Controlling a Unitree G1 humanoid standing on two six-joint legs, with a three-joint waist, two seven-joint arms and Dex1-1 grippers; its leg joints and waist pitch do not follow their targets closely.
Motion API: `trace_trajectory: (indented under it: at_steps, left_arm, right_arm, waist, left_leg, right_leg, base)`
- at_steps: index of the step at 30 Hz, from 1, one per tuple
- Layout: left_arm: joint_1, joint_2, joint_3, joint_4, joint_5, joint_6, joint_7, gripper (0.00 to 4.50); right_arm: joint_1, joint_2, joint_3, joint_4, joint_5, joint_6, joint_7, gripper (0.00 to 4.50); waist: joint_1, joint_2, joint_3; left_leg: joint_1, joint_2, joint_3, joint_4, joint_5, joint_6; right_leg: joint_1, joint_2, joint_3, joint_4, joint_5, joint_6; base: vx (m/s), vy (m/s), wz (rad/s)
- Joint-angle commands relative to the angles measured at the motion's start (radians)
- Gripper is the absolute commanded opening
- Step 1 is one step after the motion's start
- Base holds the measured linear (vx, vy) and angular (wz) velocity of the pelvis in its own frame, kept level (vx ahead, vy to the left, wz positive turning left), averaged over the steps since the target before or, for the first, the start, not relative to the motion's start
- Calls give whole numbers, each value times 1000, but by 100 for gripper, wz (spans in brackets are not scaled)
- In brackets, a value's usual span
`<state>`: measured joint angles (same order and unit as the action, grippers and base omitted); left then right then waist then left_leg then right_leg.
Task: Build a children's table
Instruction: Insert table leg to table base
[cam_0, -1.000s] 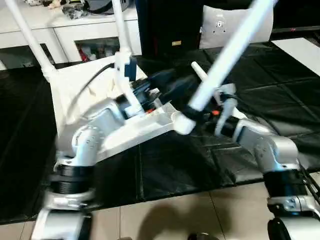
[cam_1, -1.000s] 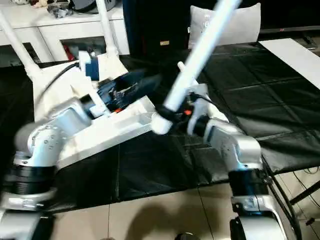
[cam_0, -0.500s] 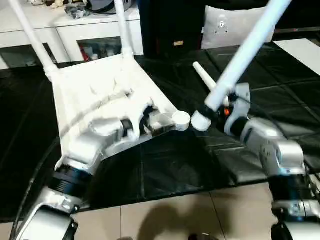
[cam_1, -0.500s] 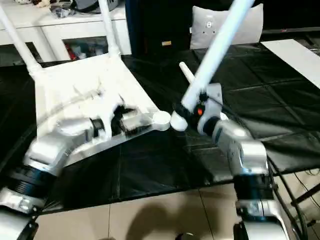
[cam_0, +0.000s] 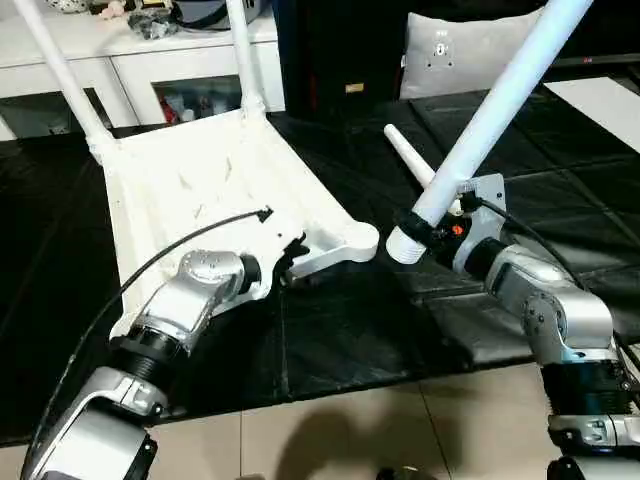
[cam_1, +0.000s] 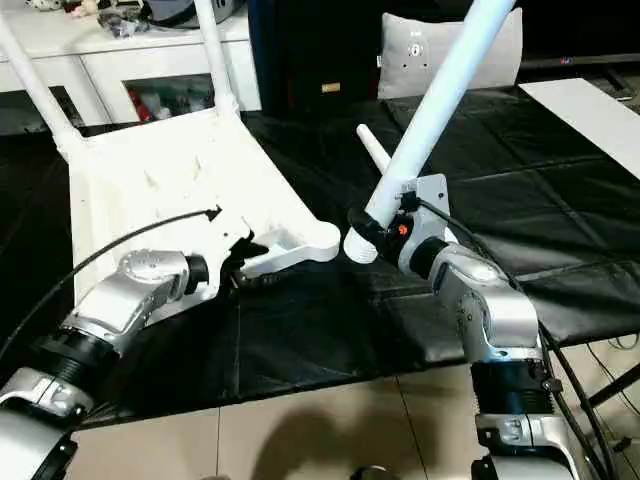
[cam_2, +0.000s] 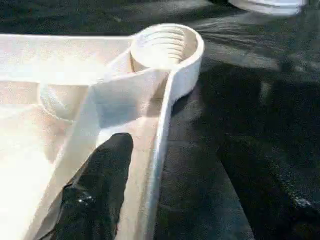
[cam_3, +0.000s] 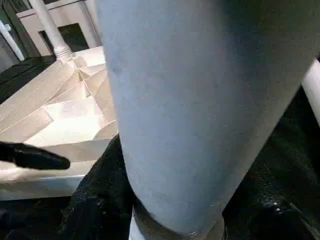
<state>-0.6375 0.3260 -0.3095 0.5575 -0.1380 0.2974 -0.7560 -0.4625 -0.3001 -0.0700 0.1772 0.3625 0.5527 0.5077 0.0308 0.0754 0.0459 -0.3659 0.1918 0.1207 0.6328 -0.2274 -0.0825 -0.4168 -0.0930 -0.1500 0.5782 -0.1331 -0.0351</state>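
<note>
The children's table top (cam_0: 190, 190) lies upside down on the black mat, ribs up. Two white legs (cam_0: 58, 70) (cam_0: 241, 50) stand in its far corners. My left gripper (cam_0: 288, 262) is at the near rim, close to the empty corner socket (cam_0: 358, 238). It is open, with one black finger (cam_2: 97, 195) inside the rim wall and a gap between them. My right gripper (cam_0: 432, 226) is shut on a third leg (cam_0: 500, 95) that slants up to the right. That leg's thick end hangs just right of the socket, apart from it. Another leg (cam_0: 408, 157) lies loose on the mat behind.
A white cabinet (cam_0: 130, 60) stands at the back left and a grey cushion (cam_0: 460, 50) at the back right. A white board (cam_0: 600, 100) lies at the far right. The black mat (cam_0: 330, 340) ends at the tiled floor (cam_0: 330, 440) in front.
My left gripper has dropped from above the table top to its near rim, and its jaws have narrowed. The held leg's thick end has shifted right, off the corner socket.
</note>
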Motion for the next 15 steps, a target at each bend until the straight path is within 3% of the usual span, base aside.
trace_trajectory:
  at_steps: [1,3,6,7,9,10,12,13,15]
  left_arm:
    - [-38,-6,13,48,12,-22,9,297]
    - [-76,-28,23,118,18,-48,0,294]
    - [-94,-38,22,154,24,-48,-5,254]
    - [-102,-42,19,172,31,-39,-6,252]
    - [-110,-47,19,190,35,-34,-4,230]
    - [-120,-54,22,212,40,-29,7,216]
    - [-132,-60,25,240,46,-32,19,202]
    - [-138,-62,27,254,48,-35,24,194]
    - [-144,-64,25,269,53,-43,24,175]
  right_arm:
    - [-8,-4,0,-16,-1,-16,6,191]
    - [-3,-6,2,-18,-2,-23,6,191]
    - [3,-6,3,-22,-4,-26,6,191]
    - [6,-5,1,-26,-5,-26,6,191]
    - [10,-6,1,-29,-7,-26,6,191]
    - [14,-6,-1,-34,-7,-25,6,191]
    - [19,-8,-1,-39,-8,-25,6,191]
    - [21,-9,-1,-42,-9,-25,6,191]
    - [25,-11,-2,-46,-9,-24,6,191]
  waist:
    - [-4,-5,-80]
    - [-3,-2,-83]
    - [-3,-4,-84]
    - [-1,9,-85]
    - [-6,2,-85]
    - [-7,9,-85]
    - [-6,6,-85]
    - [-6,11,-84]
    - [-8,8,-83]
  left_leg:
    - [-8,8,17,-68,-38,82]
    - [-9,8,15,-66,-34,79]
    - [-10,9,14,-66,-26,83]
    - [-10,9,12,-66,-20,86]
    - [-12,6,14,-65,-23,94]
    - [-12,6,14,-64,-25,93]
    - [-11,4,15,-65,-39,93]
    - [-10,4,15,-65,-41,94]
    - [-9,5,15,-66,-52,92]
  right_leg:
    - [82,-44,44,-73,-323,-86]
    - [85,-46,44,-72,-311,-85]
    - [86,-47,44,-69,-290,-92]
    - [87,-47,43,-65,-279,-100]
    - [89,-45,41,-70,-281,-98]
    - [89,-45,41,-70,-285,-99]
    - [90,-44,39,-76,-314,-88]
    - [87,-43,38,-77,-321,-86]
    - [88,-42,37,-80,-331,-82]
  base:
    - [0,0,0]
    - [0,0,0]
    - [0,0,0]
    - [0,0,0]
    - [0,0,0]
    - [0,0,0]
    - [0,0,0]
    - [0,0,0]
    - [0,0,0]
